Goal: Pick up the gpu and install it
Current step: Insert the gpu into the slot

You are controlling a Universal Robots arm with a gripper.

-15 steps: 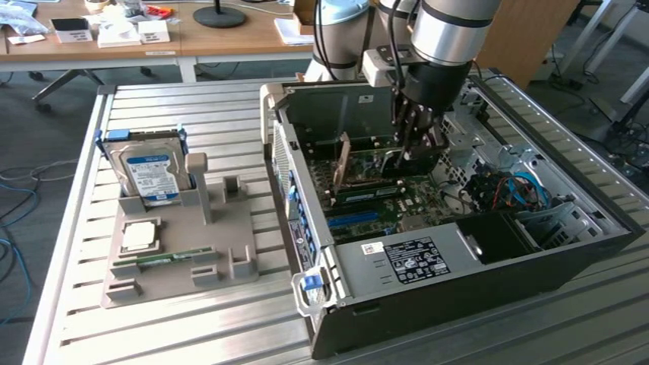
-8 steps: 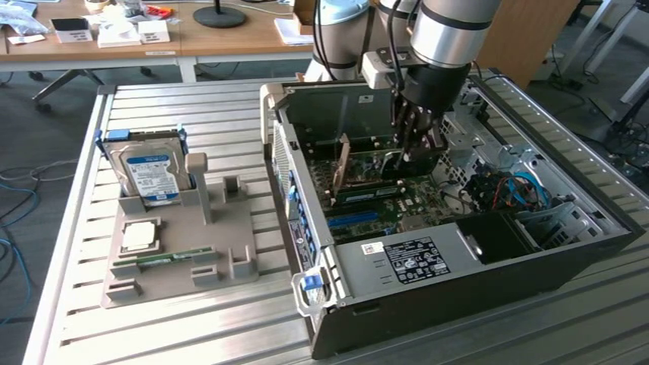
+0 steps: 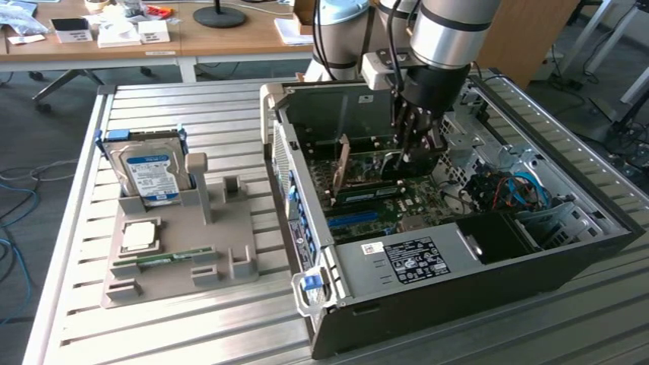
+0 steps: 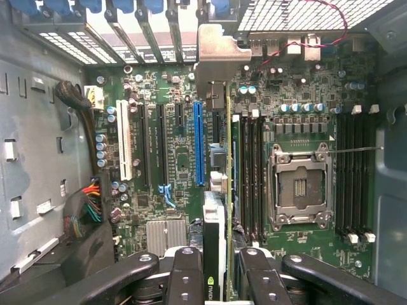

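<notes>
Black pincer [image 4: 219,270] is clamped on the gpu [image 4: 215,222]: thin green board, edge-on, long axis running out to its pale metal bracket [image 4: 219,54].

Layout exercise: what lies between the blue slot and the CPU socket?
Wrist view: the gpu, edge-on in the gripper, and black memory slots.

I hold the gpu [image 4: 227,190] upright on edge: thin green board, black cooler, pale bracket, at two o'clock from the exterior view's middle.
</notes>
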